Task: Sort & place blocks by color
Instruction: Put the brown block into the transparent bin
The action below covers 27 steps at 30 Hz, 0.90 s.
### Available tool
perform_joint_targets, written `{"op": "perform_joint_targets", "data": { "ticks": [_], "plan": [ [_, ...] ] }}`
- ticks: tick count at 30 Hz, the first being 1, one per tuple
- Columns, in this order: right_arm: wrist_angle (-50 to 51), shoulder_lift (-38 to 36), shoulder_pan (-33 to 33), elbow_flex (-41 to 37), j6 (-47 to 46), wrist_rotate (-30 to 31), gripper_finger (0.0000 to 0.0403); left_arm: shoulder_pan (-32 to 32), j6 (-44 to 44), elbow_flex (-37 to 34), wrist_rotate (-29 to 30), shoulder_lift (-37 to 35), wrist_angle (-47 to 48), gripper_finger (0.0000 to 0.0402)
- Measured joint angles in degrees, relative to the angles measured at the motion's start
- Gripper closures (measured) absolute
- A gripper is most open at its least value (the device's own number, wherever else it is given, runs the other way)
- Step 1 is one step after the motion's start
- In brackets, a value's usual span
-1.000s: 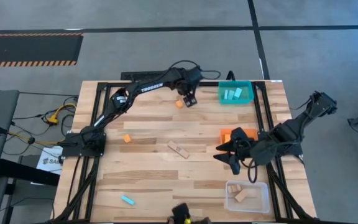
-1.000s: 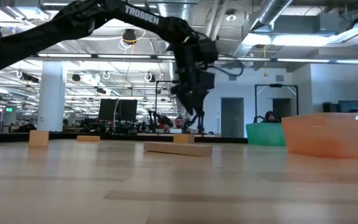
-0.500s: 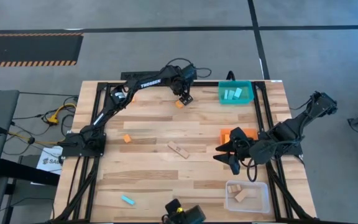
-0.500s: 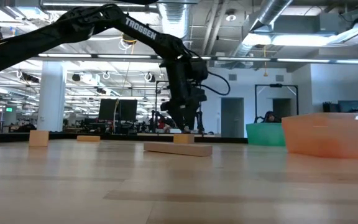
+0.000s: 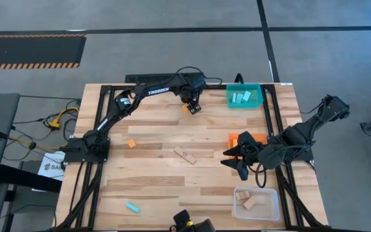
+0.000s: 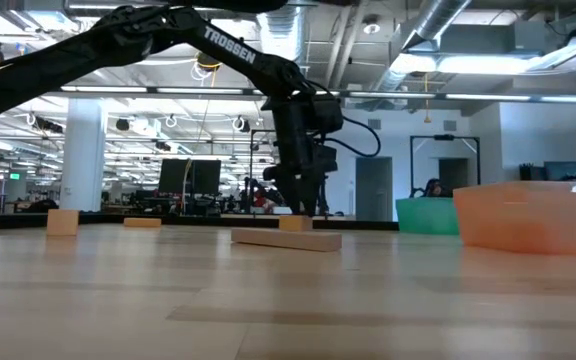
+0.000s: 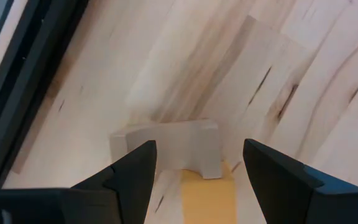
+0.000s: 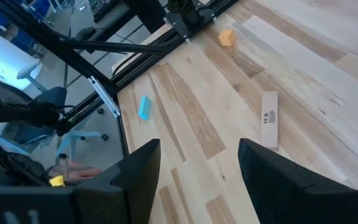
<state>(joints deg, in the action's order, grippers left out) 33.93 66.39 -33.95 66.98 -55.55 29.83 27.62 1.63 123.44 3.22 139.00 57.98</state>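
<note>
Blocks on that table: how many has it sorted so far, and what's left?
Done: blue blocks lie in the teal bin, tan ones in the clear bin. In hand: the open left gripper straddles an orange block, not yet lifted. Left: two more orange blocks, two tan blocks, a blue block. The right gripper waits by the orange bin.

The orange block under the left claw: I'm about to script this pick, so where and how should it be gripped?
Come straight down from above and close on its two long side faces. The orange block lies flat on the table, already centred between the open fingers of the left claw. Its top is clear, but a tan block stands right beside it, touching it.
</note>
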Motion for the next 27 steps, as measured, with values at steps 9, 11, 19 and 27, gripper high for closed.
{"op": "perform_joint_targets", "data": {
  "ticks": [9,11,19,27],
  "plan": [
    [-0.06,0.0,-0.02,0.0,0.11,-0.01,0.0163,0.0,-0.23,0.02,-0.39,0.0,0.08,0.0249],
    [-0.07,0.0,-0.03,0.0,0.11,0.0,0.0163,-0.03,-0.4,0.08,0.25,0.32,-0.08,0.0266],
    [-0.22,0.0,-1.32,0.0,-0.31,0.04,0.0163,0.04,-1.03,0.04,0.58,0.83,1.5,0.0287],
    [-0.26,0.0,-1.31,0.0,-0.38,0.12,0.0163,0.35,-3.51,0.52,0.04,2.12,1.31,0.0298]
  ]
}}
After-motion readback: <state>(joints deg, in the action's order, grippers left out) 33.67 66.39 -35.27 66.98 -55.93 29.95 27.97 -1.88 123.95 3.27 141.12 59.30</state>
